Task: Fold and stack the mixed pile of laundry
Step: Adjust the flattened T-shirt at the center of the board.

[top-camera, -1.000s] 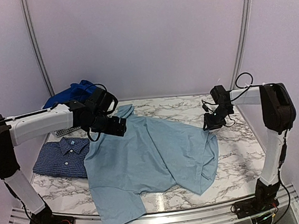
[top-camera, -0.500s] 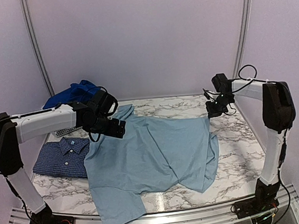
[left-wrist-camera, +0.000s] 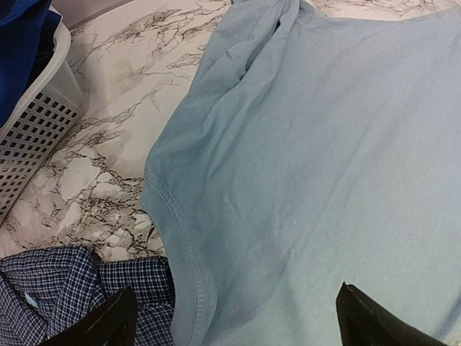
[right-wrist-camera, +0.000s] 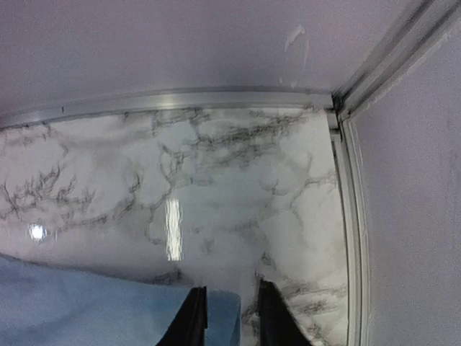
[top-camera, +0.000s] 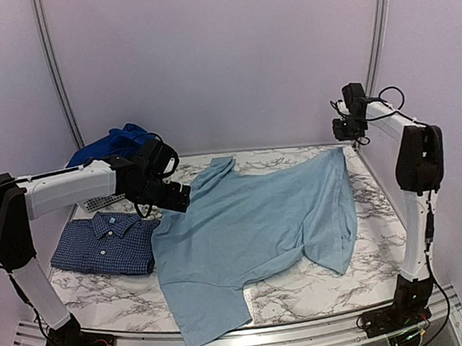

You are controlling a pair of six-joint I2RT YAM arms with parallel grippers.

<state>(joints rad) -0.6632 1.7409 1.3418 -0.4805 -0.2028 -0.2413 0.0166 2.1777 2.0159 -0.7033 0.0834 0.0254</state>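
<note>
The pale blue T-shirt (top-camera: 253, 228) lies spread across the middle of the marble table (top-camera: 368, 233), one corner drawn toward the back right. My right gripper (top-camera: 349, 129) hangs over that corner near the back wall. In the right wrist view its jaws (right-wrist-camera: 230, 288) stand narrowly open, and the shirt corner (right-wrist-camera: 220, 317) sits between them against the left finger only. My left gripper (top-camera: 174, 196) hovers wide open over the shirt's neckline, holding nothing. A folded navy check shirt (top-camera: 103, 244) lies at the left. Royal blue clothes (top-camera: 113, 143) are heaped at the back left.
A white slatted basket (left-wrist-camera: 36, 137) holds the royal blue clothes, close beside my left arm. The back wall rail (right-wrist-camera: 180, 101) and the right side rail (right-wrist-camera: 353, 216) meet just beyond my right gripper. One of the T-shirt's sleeves reaches the table's near edge.
My right gripper rose and moved to the back right corner, dragging the T-shirt's corner along and spreading the shirt rightward. Its jaws have since parted slightly. The left arm barely moved.
</note>
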